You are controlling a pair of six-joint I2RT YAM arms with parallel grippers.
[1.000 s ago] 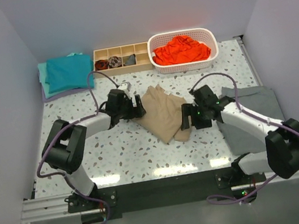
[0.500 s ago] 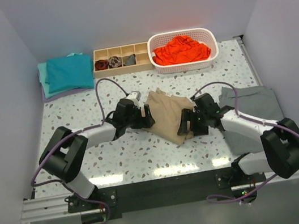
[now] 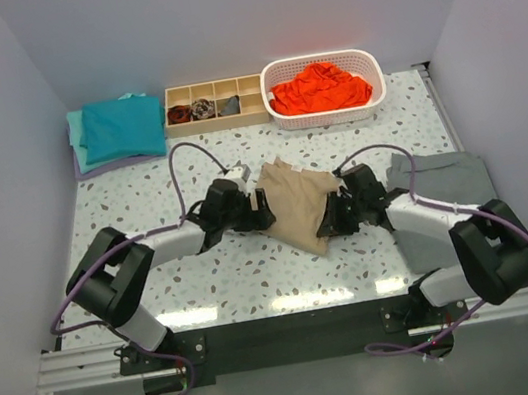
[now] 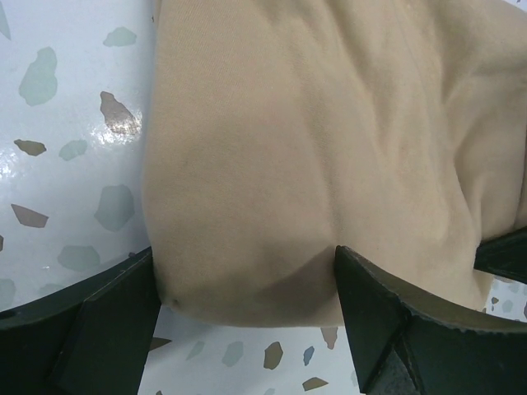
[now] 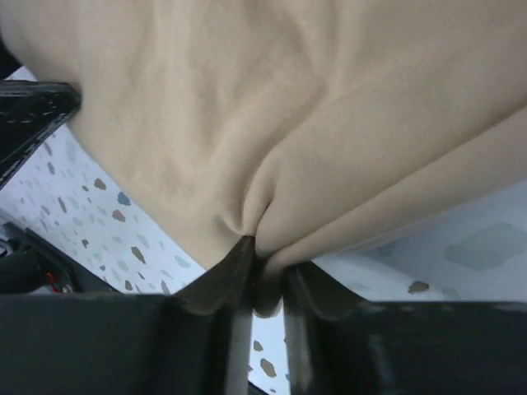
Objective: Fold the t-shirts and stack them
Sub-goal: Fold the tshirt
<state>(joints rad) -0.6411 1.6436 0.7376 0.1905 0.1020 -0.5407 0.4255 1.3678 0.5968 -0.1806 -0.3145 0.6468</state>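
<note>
Two grippers flank the tan t-shirt (image 3: 298, 207) on the surface (image 3: 142, 193): right gripper (image 5: 263, 276) jaws clamped on a pinched fold, left gripper (image 4: 247, 284) jaws apart astride the opposite edge; judged limp, light cotton, best taken at doubled edges; teal t-shirt (image 3: 121, 128), orange-red t-shirt (image 3: 319, 87) beyond.

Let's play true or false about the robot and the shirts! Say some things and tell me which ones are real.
1. The right gripper is pinching a fold of the tan shirt. True.
2. The left gripper is clamped shut on the tan shirt. False: its fingers stand wide apart, with the shirt's edge between them.
3. The orange-red shirt lies in the white basket. True.
4. The teal shirt sits inside the wooden tray. False: it lies folded beside the tray, to its left in the top view.
5. The grey cloth is under the left arm. False: it lies under the right arm.
</note>
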